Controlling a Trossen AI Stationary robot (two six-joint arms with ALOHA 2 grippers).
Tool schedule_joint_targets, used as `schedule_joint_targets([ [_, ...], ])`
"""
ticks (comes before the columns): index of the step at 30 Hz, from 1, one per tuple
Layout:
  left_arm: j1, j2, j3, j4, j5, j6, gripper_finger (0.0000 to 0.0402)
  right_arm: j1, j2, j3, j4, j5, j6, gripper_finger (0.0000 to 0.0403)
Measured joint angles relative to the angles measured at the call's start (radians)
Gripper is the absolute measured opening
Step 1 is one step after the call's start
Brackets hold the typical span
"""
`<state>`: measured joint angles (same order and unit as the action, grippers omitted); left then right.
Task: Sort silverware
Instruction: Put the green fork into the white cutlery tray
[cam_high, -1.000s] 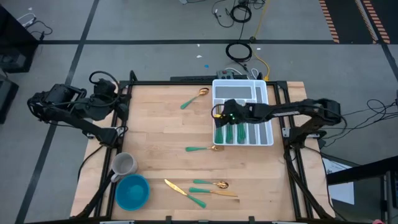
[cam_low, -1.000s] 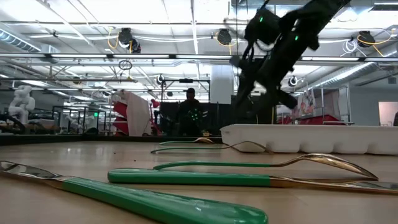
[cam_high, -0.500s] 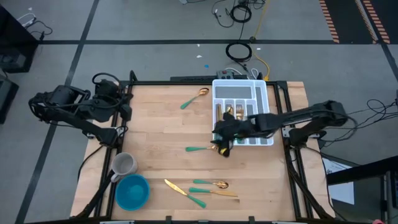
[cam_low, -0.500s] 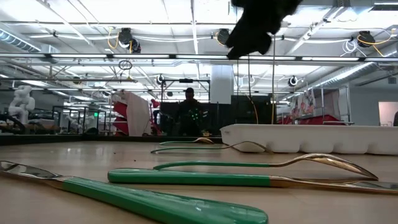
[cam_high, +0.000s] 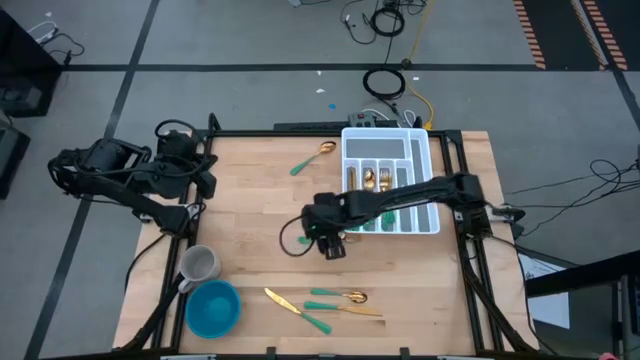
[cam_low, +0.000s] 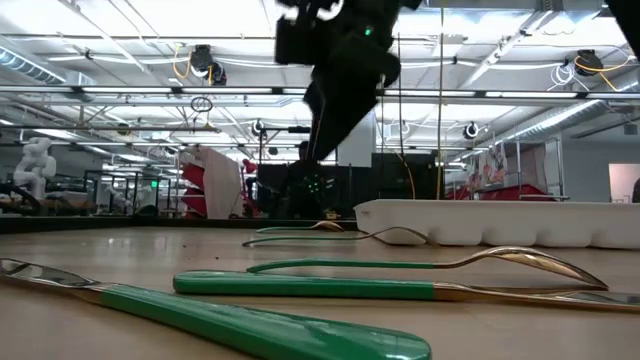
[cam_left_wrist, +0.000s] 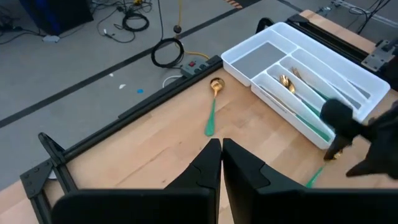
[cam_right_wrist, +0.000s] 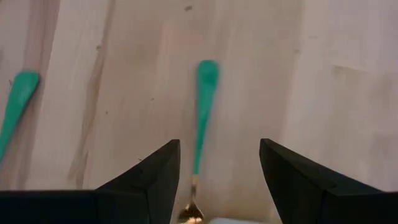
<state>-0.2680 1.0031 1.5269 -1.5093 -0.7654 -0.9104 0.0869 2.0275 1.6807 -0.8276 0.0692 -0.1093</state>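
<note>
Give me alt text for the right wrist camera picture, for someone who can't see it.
The right gripper hangs open above the wooden table, its two dark fingers either side of a teal-handled utensil lying flat, gold end nearest the camera. A second teal handle lies off to one side.

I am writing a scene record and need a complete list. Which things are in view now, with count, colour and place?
tray: one, white, table's right side
silverware in tray: several, gold and teal, count unclear
spoon: one, gold and teal, left of tray
loose piece: one, teal handle, mid-table, below right jaws
front-edge silverware: three, gold and teal
mug: one, grey, front left
bowl: one, blue, beside mug
left arm: dark, left edge, jaws shut
right arm: dark, mid-table, jaws open
</note>
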Motion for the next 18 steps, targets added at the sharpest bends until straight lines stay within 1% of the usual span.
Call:
schedule_joint_targets([
  [4,0.000,0.000,0.000,0.000,0.003,0.000,0.0025,0.003,0.082,0.023,-0.022,-0.049,-0.007,0.0213],
  [7,0.000,0.000,0.000,0.000,0.006,0.000,0.0025,0.009,0.127,0.024,-0.048,-0.044,-0.008,0.0213],
  [11,0.000,0.000,0.000,0.000,0.006,0.000,0.0025,0.013,0.192,0.024,-0.075,0.000,-0.009,0.0213],
  [13,0.000,0.000,0.000,0.000,0.006,0.000,0.0025,0.012,0.214,0.028,-0.082,0.001,-0.014,0.0211],
  [16,0.000,0.000,0.000,-0.001,0.009,0.000,0.0025,0.011,0.243,0.031,-0.098,-0.005,0.010,0.0190],
  [18,0.000,0.000,0.000,-0.001,0.013,0.000,0.0025,0.013,0.254,0.031,-0.107,-0.008,0.023,0.0154],
])
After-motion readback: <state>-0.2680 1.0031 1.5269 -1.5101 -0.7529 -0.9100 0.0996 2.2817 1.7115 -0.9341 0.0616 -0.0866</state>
